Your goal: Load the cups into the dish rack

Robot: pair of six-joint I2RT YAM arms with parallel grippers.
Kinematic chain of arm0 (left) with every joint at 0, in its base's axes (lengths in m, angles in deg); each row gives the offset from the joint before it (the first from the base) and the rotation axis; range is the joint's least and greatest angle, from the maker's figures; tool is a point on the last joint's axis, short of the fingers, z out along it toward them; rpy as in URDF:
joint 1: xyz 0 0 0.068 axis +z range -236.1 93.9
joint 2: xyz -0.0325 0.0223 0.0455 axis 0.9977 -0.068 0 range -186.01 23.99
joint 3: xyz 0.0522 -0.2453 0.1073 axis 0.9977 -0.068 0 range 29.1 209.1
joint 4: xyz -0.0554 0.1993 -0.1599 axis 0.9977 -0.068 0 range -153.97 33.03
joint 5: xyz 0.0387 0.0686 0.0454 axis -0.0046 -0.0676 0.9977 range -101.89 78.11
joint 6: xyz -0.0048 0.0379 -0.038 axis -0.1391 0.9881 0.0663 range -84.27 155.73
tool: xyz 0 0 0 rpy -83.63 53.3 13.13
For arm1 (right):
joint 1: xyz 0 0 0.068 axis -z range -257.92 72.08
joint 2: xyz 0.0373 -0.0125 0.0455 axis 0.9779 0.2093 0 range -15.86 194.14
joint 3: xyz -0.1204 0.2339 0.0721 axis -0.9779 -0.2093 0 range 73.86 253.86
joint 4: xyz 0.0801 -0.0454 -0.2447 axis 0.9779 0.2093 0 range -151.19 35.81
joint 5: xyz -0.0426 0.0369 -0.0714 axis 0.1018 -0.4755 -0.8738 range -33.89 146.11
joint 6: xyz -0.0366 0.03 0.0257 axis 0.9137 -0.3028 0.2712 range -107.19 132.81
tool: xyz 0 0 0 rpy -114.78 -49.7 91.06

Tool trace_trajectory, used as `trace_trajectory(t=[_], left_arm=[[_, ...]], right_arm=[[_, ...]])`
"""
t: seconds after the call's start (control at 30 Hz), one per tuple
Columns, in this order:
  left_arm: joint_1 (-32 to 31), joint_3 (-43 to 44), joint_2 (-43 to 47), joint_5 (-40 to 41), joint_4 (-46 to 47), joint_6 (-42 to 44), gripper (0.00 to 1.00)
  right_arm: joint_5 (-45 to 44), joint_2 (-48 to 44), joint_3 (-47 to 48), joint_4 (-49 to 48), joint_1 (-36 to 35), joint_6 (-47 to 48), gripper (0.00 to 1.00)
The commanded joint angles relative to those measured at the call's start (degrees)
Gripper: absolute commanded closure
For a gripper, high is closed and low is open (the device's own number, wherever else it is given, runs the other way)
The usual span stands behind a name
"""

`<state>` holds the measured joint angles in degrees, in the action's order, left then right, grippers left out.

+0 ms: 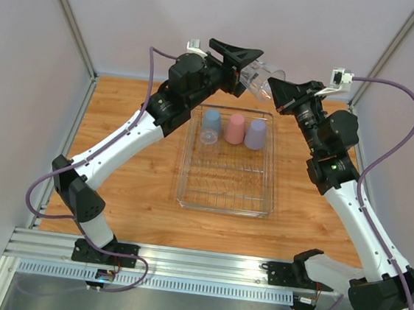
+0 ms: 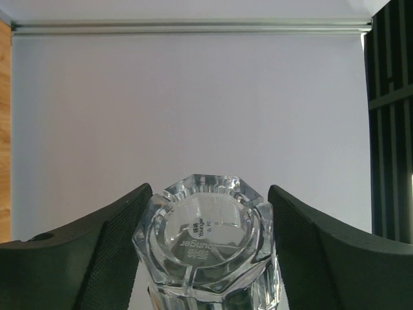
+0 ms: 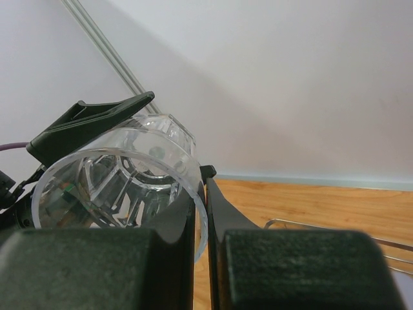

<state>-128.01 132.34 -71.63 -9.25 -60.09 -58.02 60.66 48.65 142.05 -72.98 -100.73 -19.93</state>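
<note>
The clear cup (image 1: pixel 261 81) hangs in the air on its side, past the dish rack's (image 1: pixel 223 210) 12 o'clock end and near the back wall (image 1: pixel 229 17). Both claws are on it. The left claw (image 1: pixel 249 69) comes in from 8 o'clock, its ribbed pads (image 2: pixel 119 252) set against opposite sides of the cup near the thick faceted base. The right claw (image 1: pixel 277 87) comes in from 4 o'clock and is pinched closed on the rim, with the glass wall between its fingers.

On the cup's base a small white sticker (image 2: pixel 197 226) reads "Younger". The same word is moulded into the glass beneath it; the other small marks are too small to read.

The rack sits mid-surface. The blue cup (image 1: pixel 211 118), pink cup (image 1: pixel 235 128) and lavender cup (image 1: pixel 256 134) stand just beside one another in a row along its 12 o'clock end. Bare wire mesh runs from there to the 6 o'clock wall. Wood of the surface (image 1: pixel 142 207) shows all round the rack, widest at 9 o'clock, where the left arm crosses above it.
</note>
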Motion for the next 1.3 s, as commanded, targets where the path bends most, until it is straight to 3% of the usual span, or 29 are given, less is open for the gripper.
trace_trajectory(t=[0.0,0.03,0.13,0.17,0.2,0.27,0.33,0.37,0.53,0.57,0.6,0.67,0.8,0.93,1.1,1.27], left_arm=[[-0.28,2.05,-0.71,-1.05,2.67,1.03,0.22],[-0.28,2.05,-0.71,-1.05,2.68,1.29,0.35],[-0.28,1.88,-0.63,-0.79,4.61,1.73,0.57],[-0.28,1.09,-0.54,-0.53,6.35,1.99,0.64],[-0.36,0.39,-0.37,-0.44,7.5,2.17,0.7],[0.07,-1.9,-0.19,0.0,10.93,3.22,0.72],[0.42,-2.78,-0.19,-0.35,11.11,5.59,0.77],[0.86,-3.48,-0.1,-1.04,11.37,6.56,0.79],[2.53,-6.46,2.53,-0.88,11.12,20.51,0.8],[2.88,-6.91,3.15,-0.7,11.11,23.76,0.8],[3.67,-7.09,3.85,-0.87,10.24,30.93,0.8],[3.77,-8.58,6.13,0.7,9.09,39.75,0.8],[3.68,-17.08,9.82,-0.25,12.49,59.53,0.79],[2.28,-38.5,14.22,-5.08,35.04,70.1,0.8],[-0.36,-42.42,10.63,-9.22,41.78,80.03,0.78],[-2.29,-39.62,2.46,-10.28,48.55,86.01,0.78]], right_arm=[[-0.43,-0.79,0.2,-2.8,-0.13,0.48,0.99],[-0.08,-0.44,0.46,-2.36,-0.13,0.74,0.99],[0.1,-0.09,1.25,-0.78,-0.13,1.09,0.99],[0.19,-0.09,1.42,-0.25,-0.13,1.18,0.96],[0.28,-0.35,1.77,0.36,-0.13,1.35,0.87],[0.8,-0.79,3.0,3.43,-0.13,2.23,0.81],[-0.5,-1.75,4.32,9.46,-0.13,2.93,0.58],[-1.21,-2.02,6.76,13.07,-0.04,3.28,0.41],[-7.51,-4.83,13.72,37.86,3.73,2.94,0.19],[-9.11,-5.7,14.6,41.55,4.61,2.76,0.11],[-12.61,-7.45,16.35,49.68,6.44,2.5,0.07],[-15.01,-9.31,17.59,56.23,8.38,3.45,0.01],[-18.35,-12.74,18.13,68.28,13.04,2.76,0.0],[-17.75,-12.4,12.52,69.36,13.75,1.89,0.0],[-15.98,-9.32,7.41,67.34,14.98,0.57,0.0],[-10.63,-5.02,3.2,63.3,20.07,0.56,0.0]])
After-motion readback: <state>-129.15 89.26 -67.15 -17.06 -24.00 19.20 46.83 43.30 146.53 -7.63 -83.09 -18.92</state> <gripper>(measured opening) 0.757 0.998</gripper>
